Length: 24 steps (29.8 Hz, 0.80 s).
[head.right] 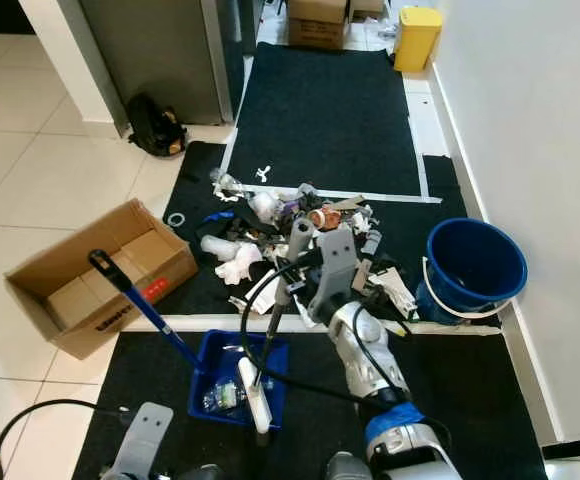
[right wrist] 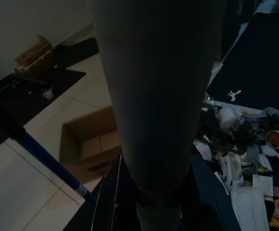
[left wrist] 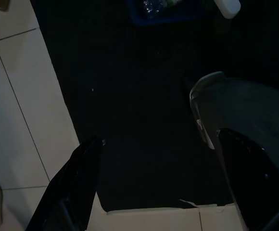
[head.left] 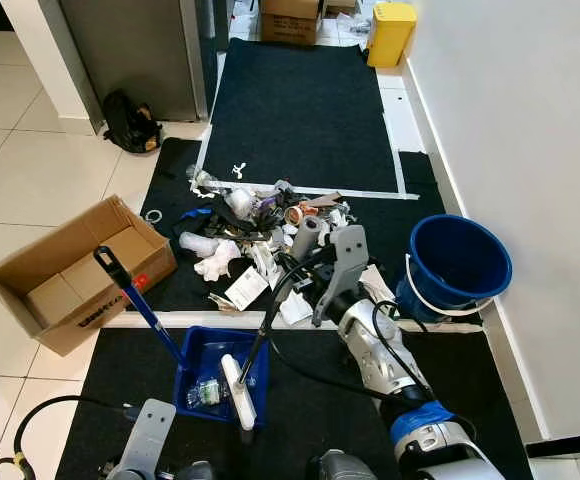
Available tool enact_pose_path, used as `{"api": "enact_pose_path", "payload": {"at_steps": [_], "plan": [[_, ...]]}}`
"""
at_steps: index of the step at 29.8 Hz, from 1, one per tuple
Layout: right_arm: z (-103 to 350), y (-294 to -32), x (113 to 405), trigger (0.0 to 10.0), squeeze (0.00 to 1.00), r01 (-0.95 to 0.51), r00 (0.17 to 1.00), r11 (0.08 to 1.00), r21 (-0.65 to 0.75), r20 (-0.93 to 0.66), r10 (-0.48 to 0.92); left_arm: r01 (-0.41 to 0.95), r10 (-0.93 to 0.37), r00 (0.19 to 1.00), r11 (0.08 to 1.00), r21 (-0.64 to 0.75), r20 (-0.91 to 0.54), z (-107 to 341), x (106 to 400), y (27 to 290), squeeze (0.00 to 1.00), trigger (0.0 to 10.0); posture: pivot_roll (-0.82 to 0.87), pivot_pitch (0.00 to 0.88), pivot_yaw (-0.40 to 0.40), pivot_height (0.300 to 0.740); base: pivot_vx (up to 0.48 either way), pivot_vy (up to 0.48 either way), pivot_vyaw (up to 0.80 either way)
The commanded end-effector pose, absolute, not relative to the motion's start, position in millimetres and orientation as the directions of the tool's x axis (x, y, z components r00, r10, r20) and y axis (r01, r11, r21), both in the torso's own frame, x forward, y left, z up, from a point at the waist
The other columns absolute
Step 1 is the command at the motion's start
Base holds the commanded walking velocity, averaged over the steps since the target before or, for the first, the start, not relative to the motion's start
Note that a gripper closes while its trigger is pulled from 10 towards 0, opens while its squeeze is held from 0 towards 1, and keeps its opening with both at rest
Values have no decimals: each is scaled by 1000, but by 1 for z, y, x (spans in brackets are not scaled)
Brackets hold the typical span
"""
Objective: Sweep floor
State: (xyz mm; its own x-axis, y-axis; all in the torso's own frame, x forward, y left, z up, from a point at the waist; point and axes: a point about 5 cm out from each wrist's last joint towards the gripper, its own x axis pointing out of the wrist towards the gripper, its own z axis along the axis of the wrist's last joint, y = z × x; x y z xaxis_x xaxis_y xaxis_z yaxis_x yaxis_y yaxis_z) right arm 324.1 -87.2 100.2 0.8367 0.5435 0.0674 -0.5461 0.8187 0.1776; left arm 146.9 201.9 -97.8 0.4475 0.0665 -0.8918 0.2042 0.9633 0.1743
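Right gripper: clamped on the broom handle.
Left gripper: fingers apart, idle.
Litter pile: lay beyond the dustpan.
Technique: short strokes should draw litter into the dustpan.

The floor is seen from head height by both eye views, angled forward and down; the trash pile, blue bucket and cardboard box are shared, slightly shifted between them. From the left wrist view, the dark mat is looked down on at close range between two black fingers. In the right wrist view, a grey handle is pressed close to the lens, with the same box and pile seen beyond.
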Motion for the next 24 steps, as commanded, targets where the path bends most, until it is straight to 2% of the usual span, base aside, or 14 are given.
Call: {"api": "enact_pose_path", "payload": {"at_steps": [1, 10, 24], "plan": [[107, -89, 325, 0, 0, -549, 836, 808, 214, 111, 538, 240, 44, 345, 962, 133, -938, -108, 121, 194, 0, 10000, 66, 145, -21, 740, 0, 0, 0], [128, -109, 332, 0, 0, -543, 840, 796, 267, 189, 509, 243, 41, 346, 961, 132, -937, -108, 122, 193, 0, 10000, 62, 143, -21, 740, 0, 0, 0], [142, -128, 333, 0, 0, -535, 843, 799, 274, 232, 485, 248, 39, 347, 960, 132, -937, -108, 122, 192, 0, 10000, 57, 145, -16, 740, 0, 0, 0]]}}
